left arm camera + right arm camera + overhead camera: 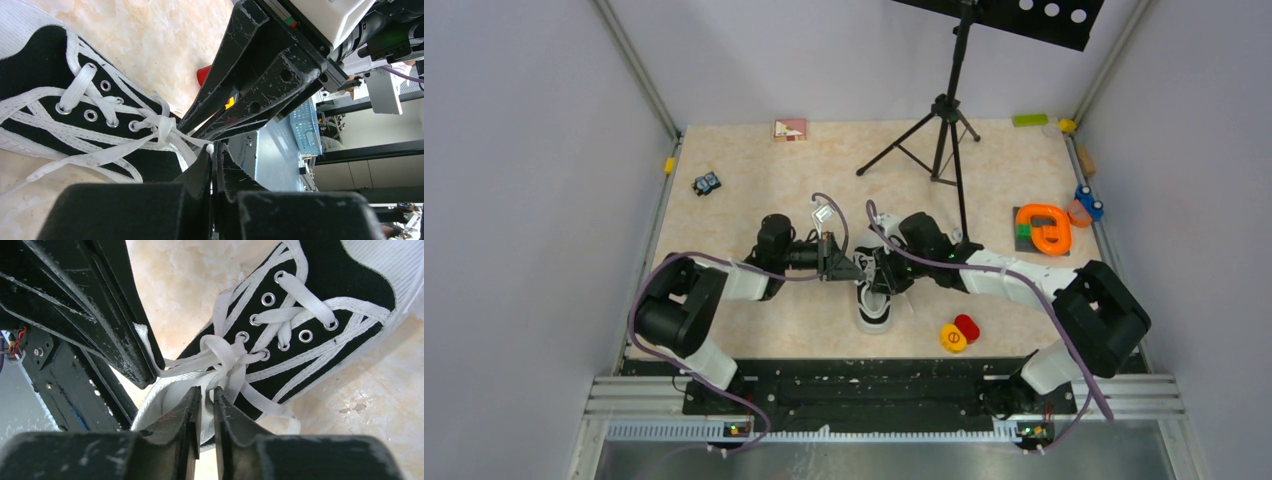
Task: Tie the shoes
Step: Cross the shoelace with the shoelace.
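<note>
Top external showed the sneaker (875, 308) lying heel toward the robot, both claws meeting over its far, laced end. Left wrist: the left gripper (214, 150) was clamped on a lace end (209, 147) beside the knot (162, 127). Right wrist: the right gripper (207, 392) stood a slit apart around a lace strand (235, 382), the knot just ahead. Whether it gripped could not be told.

Sneaker (350, 280): matt black canvas, flat woven white cloth laces (305, 294), shiny metal eyelets (268, 299); table (185, 280) smooth, pale marbled, low sheen.
</note>
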`<control>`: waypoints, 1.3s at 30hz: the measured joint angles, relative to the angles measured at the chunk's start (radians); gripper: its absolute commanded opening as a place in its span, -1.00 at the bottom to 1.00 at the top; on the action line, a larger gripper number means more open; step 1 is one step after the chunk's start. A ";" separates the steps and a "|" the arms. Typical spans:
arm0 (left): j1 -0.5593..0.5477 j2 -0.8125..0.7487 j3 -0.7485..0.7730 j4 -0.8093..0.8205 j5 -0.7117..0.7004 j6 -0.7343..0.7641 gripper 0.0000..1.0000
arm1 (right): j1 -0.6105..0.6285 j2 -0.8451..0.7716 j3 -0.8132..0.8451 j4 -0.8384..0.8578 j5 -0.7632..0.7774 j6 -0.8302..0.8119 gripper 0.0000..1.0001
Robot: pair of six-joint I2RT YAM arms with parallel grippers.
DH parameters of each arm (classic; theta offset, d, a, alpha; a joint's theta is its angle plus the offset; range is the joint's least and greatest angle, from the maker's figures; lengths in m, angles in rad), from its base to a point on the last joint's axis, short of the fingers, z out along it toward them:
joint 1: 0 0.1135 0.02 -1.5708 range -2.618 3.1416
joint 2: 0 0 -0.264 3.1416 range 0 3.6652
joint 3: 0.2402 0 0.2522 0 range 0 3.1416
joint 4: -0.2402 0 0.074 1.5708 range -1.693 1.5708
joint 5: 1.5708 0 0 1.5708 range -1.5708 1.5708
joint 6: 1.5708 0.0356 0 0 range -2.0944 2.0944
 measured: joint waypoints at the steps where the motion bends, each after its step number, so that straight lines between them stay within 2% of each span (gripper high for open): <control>1: 0.000 0.000 0.000 0.000 0.000 0.000 -1.00 | 0.001 0.000 0.000 0.000 0.001 0.004 -0.53; 10: 0.000 0.000 0.000 0.003 0.000 0.000 -1.00 | 0.002 -0.012 0.001 0.000 0.021 0.092 -0.35; 24: 0.000 0.000 -0.001 0.004 0.000 0.000 -1.00 | 0.002 -0.062 -0.001 0.034 0.042 0.259 -0.32; 39: 0.002 -0.009 -0.013 -0.004 -0.034 0.031 -1.00 | 0.001 -0.036 -0.007 0.056 0.065 0.299 -0.24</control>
